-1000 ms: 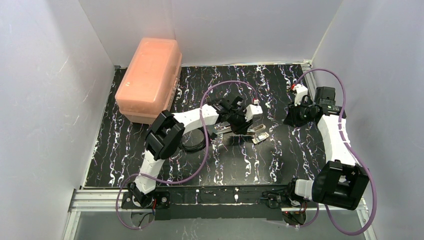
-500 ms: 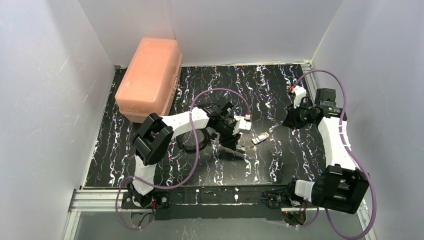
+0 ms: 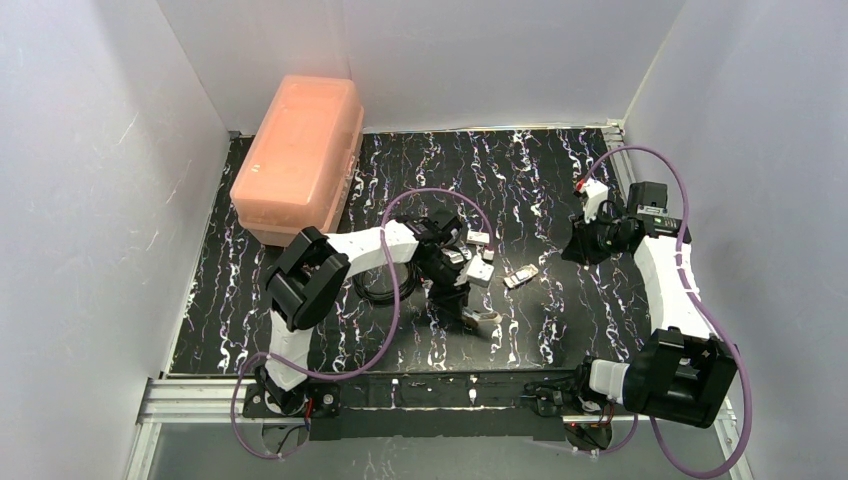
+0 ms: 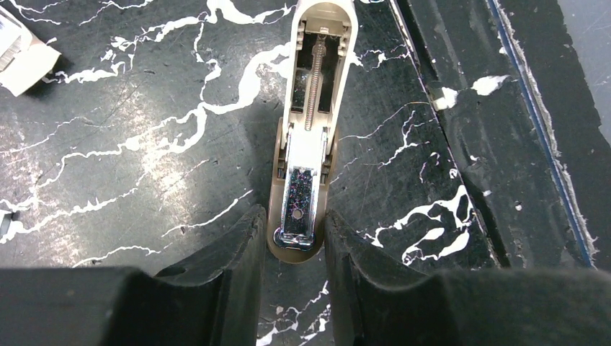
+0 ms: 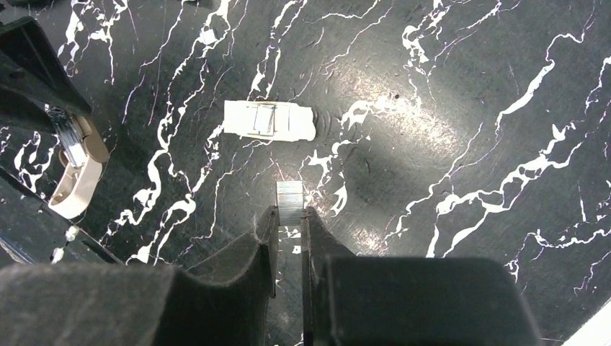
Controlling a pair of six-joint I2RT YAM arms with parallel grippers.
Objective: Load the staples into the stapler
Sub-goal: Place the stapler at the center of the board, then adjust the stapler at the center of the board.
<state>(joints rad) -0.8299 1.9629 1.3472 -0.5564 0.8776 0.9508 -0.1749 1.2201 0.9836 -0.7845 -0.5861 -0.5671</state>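
While the left pincer (image 4: 294, 223) clamps one end of the stapler (image 4: 310, 130), the right pincer (image 5: 290, 216) pinches the staples (image 5: 290, 194).

The stapler (image 4: 308, 144) — pale, opened, spring and silver channel bared — is gripped near the table's (image 3: 560, 330) near edge; the silvery staples (image 5: 290, 196) are pinched endwise.

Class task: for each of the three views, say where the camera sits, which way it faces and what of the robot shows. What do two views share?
Top external: above and behind the bases, looking down on the table; both arms show.
Left wrist: on the left wrist, looking down past the left gripper, shut on the open stapler; only its fingers show.
Right wrist: on the right wrist, looking down past the right gripper pinching the staples; its fingers show.
Shared: both wrist views show the stapler.
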